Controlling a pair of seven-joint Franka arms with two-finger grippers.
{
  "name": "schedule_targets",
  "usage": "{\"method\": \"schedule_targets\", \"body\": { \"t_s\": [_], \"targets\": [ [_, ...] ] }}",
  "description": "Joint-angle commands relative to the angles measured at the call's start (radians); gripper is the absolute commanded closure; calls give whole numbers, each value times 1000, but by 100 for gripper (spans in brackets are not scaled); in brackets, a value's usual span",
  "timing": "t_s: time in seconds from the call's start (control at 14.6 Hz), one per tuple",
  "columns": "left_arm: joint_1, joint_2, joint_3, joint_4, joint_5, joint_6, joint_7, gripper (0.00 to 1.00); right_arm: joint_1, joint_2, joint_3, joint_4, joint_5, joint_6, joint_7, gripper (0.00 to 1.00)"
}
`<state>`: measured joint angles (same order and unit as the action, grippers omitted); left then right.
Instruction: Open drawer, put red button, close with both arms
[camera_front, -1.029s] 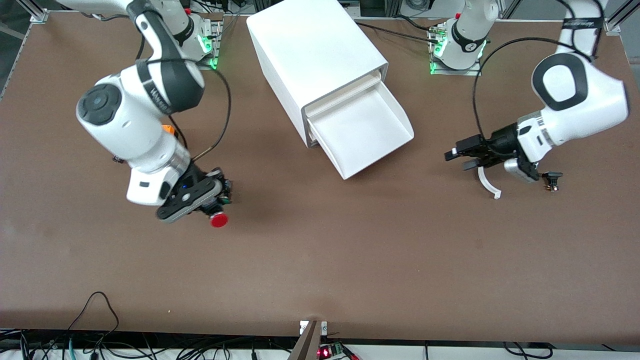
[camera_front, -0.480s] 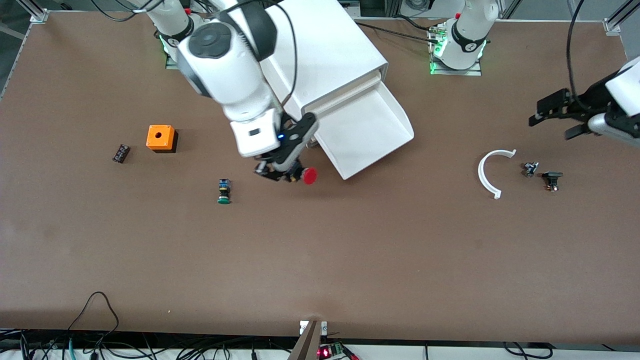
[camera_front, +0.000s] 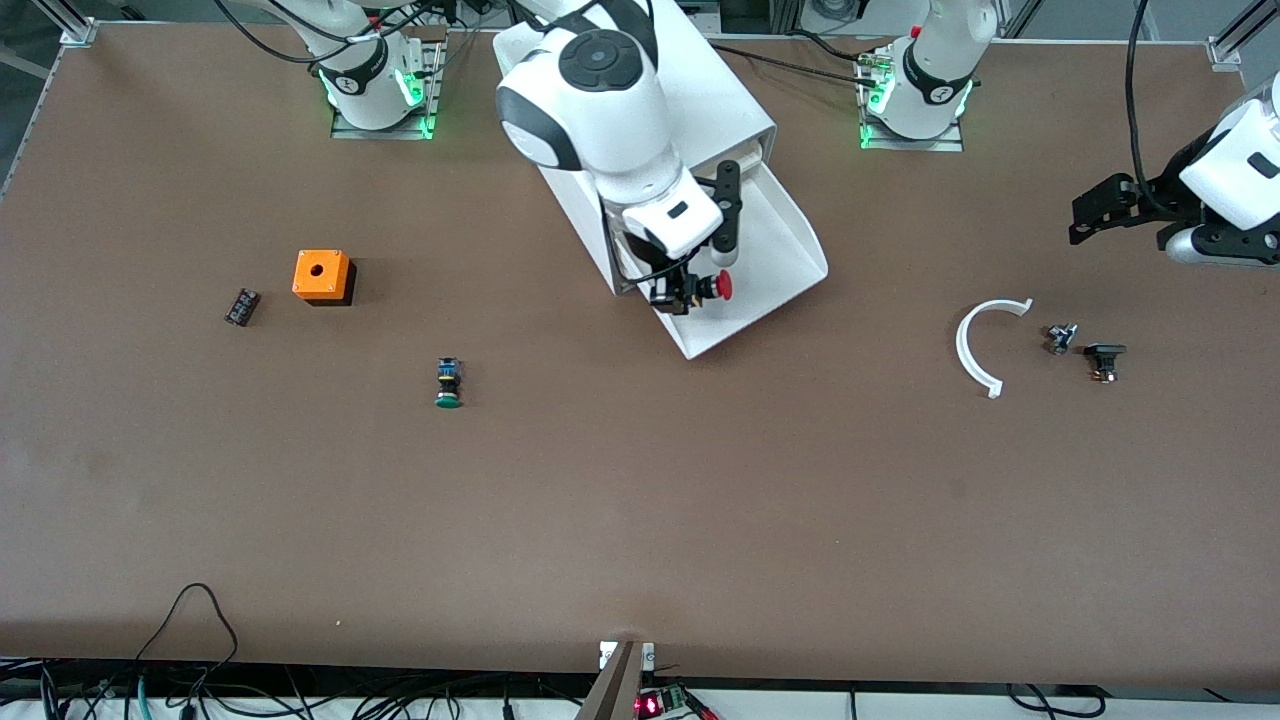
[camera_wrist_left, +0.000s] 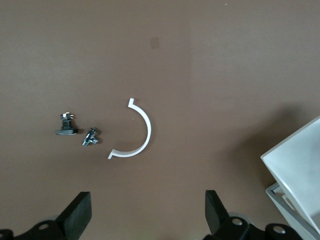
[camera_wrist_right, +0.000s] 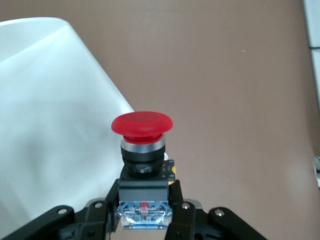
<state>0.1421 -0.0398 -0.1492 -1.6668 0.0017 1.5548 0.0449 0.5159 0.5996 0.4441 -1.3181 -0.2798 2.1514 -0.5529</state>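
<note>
right end effector (camera_front: 688, 295): black two-finger unit, clamped on the black-and-blue body of the small red mushroom-cap push button (camera_front: 720, 287); hangs over the open drawer.
red button: held in the air above the drawer's tray, cap lying sideways in the front view; in the right wrist view (camera_wrist_right: 142, 125) the cap points away from the fingers (camera_wrist_right: 111, 197), which pinch the body from both sides.
drawer (camera_front: 790, 240): shallow white tray, pulled out from the lower part of the big white cabinet (camera_front: 720, 100), open toward the front camera.
left end effector (camera_front: 1100, 205): black, fingers spread apart with nothing between them; waits in the air over the left arm's end of the tabletop (camera_front: 640, 520).
near the left arm's end: white curved half-ring piece (camera_front: 980, 345), small metal part (camera_front: 1058, 338) just beside it, small black part (camera_front: 1104, 360) next to that.
toward the right arm's end: green-capped button (camera_front: 448, 383), orange box with a hole (camera_front: 320, 276), small dark block (camera_front: 242, 306), all well apart.
</note>
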Motion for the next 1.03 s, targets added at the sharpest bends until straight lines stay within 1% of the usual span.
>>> {"method": "schedule_targets", "body": {
  "t_s": [0.0,0.21,0.27,0.41,0.55,0.62,0.69,0.82,0.96],
  "targets": [
    [-4,9,3,39,23,-24,-10,0,42,23,-7,45,-27,-30,-54,81],
    [-15,12,-23,53,40,-21,-11,0,45,60,-5,43,-35,-63,-108,80],
    [-15,15,-23,58,49,-21,-14,0,61,71,-7,43,-44,-79,-119,80],
    [-15,21,-20,71,50,-21,-14,0,81,97,-5,43,-91,-108,-124,80],
    [-16,32,-16,76,47,-4,-14,0,113,117,-7,43,-105,-122,-124,80],
    [-21,34,-13,75,50,22,-16,0,131,120,-21,45,-104,-122,-124,80],
    [-35,38,-7,75,52,51,-17,0,150,120,-50,45,-98,-122,-124,80],
    [-45,44,-4,75,50,65,-55,0,165,126,-62,46,-96,-120,-117,79],
    [-50,47,-4,73,52,94,-77,0,176,126,-64,46,-98,-120,-113,62]
  ]
}}
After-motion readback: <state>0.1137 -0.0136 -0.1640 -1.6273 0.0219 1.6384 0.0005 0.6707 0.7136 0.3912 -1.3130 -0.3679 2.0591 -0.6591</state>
